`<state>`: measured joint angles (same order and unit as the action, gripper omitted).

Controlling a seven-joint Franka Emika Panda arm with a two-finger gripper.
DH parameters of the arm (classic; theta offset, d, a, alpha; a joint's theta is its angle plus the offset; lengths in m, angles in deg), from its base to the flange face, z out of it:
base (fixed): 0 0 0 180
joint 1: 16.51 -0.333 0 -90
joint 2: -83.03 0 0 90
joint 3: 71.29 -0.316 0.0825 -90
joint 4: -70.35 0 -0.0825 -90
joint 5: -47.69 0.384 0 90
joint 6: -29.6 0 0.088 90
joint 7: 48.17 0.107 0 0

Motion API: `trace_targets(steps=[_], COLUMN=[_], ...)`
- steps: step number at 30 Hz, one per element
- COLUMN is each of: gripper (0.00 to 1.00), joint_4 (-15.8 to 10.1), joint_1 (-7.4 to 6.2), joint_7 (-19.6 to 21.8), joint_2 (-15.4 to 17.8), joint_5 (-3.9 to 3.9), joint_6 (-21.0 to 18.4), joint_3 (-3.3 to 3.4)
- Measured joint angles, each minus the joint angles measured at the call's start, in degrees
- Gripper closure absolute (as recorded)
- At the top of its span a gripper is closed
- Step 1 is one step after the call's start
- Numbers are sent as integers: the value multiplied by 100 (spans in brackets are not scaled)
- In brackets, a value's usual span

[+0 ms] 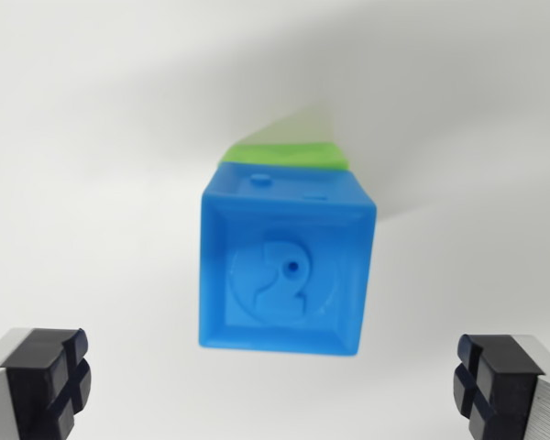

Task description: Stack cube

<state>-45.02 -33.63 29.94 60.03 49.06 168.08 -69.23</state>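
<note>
Black-padded gripper [275,385]: your jaws spread wide, holding nothing. Blue cube [284,270]: glossy plastic, embossed face, sitting on the green cube [284,153] behind.

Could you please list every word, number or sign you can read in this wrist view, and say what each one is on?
"2": raised numeral inside a ring on the facing side of the blue cube.
The blue cube's upper face has small raised marks, too blurred and foreshortened to read.
Green cube: only an edge shows behind the blue one; no text visible.
Gripper fingers: no markings.
</note>
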Motion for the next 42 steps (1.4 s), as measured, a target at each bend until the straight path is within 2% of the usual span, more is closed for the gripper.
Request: trace_targets(steps=[18, 29, 42], gripper=[0, 0, 0], joint_4=[200, 475, 843], joint_1=[0, 0, 0], joint_7=[26, 40, 48], joint_2=[671, 1018, 1278], joint_5=[-42, -59, -70], joint_6=[-867, -1489, -2113], joint_3=[3, 3, 3])
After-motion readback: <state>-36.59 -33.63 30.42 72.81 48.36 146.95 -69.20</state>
